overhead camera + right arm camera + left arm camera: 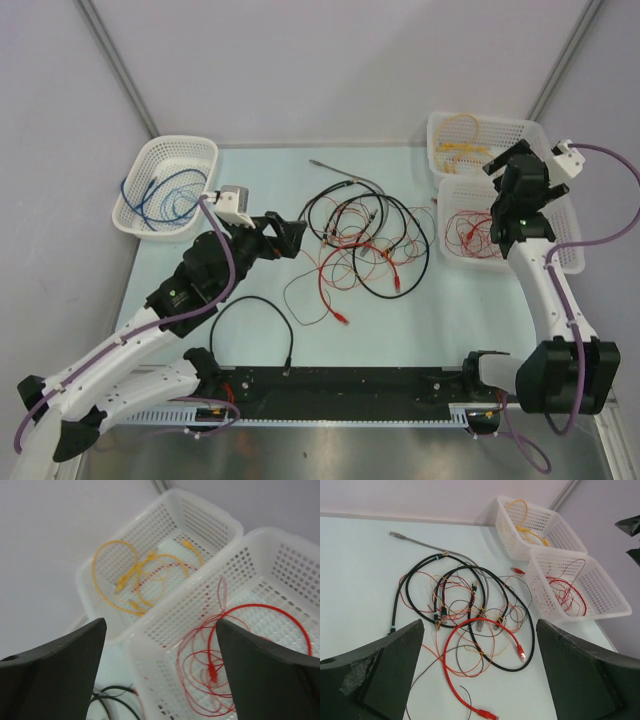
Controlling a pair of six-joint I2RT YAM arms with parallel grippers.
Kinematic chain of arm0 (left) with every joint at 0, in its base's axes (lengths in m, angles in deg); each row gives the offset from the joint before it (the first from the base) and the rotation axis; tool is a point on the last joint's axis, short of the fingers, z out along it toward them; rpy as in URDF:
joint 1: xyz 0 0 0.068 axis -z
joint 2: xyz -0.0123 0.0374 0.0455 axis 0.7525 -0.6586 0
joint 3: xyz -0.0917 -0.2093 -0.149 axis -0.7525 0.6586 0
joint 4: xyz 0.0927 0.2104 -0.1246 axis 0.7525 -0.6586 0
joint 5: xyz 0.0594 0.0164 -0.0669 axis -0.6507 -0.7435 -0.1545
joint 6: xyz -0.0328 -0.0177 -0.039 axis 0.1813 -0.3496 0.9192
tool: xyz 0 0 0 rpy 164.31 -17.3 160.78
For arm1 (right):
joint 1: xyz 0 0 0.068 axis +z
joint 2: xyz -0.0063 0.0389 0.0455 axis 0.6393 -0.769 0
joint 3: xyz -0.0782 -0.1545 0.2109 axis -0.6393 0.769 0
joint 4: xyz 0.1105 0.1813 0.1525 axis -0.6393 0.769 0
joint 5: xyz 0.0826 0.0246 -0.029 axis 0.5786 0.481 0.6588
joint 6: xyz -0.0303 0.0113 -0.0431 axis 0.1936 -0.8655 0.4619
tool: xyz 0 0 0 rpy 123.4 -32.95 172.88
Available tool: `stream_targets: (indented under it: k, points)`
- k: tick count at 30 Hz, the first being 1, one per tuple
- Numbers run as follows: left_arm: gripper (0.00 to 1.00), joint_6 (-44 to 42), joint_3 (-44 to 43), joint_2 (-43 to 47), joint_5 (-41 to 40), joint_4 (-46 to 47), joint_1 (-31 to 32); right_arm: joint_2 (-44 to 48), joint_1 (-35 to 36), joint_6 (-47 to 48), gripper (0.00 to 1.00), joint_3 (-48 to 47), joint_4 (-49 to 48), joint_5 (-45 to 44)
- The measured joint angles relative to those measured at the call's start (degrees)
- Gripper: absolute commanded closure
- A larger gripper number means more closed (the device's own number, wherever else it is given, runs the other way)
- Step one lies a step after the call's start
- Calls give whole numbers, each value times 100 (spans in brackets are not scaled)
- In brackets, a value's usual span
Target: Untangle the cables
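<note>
Left gripper (480, 625) fingers spread wide, nothing held — tangled cables (470, 610) seen beyond them; right gripper (161, 622) likewise spread, red-cable basket (190, 602) ahead.

The cables (365, 240) are red, black, orange, yellow, grey and blue (baskets (607, 602) white, perforated).

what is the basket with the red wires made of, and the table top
The basket looks like white moulded plastic, faintly glossy: thin walls pierced by a regular grid of holes. The table top is smooth, matte, pale green; laminate or painted board, hard to tell.
</note>
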Motion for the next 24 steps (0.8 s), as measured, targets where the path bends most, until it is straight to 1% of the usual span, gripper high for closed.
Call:
stream_targets:
  k: [4,6,9,11,12,14,17,21,24]
  points:
    - [0,98,0,-15,37,-7,0,573,404,-129,0,0,-35,-66]
    - [0,133,0,-15,44,-9,0,841,715,-160,0,0,-72,-74]
    - [1,179,0,-15,57,-81,0,1163,1510,-149,0,0,-127,63]
    - [1,227,-7,-35,55,-199,0,1257,2385,-70,0,-2,-138,83]
    - [1,264,-20,-66,55,-282,0,1239,2712,-33,0,-2,-131,98]
    - [0,372,-94,-190,46,-527,0,1130,3639,61,0,-2,-11,140]
    - [0,522,-197,-385,37,-833,-7,885,4579,170,0,-2,273,111]
    - [1,787,-208,-487,24,-1198,-13,669,5458,304,0,44,772,15]
    - [0,1003,-203,-476,4,-1329,-13,811,5735,297,0,254,1012,22]
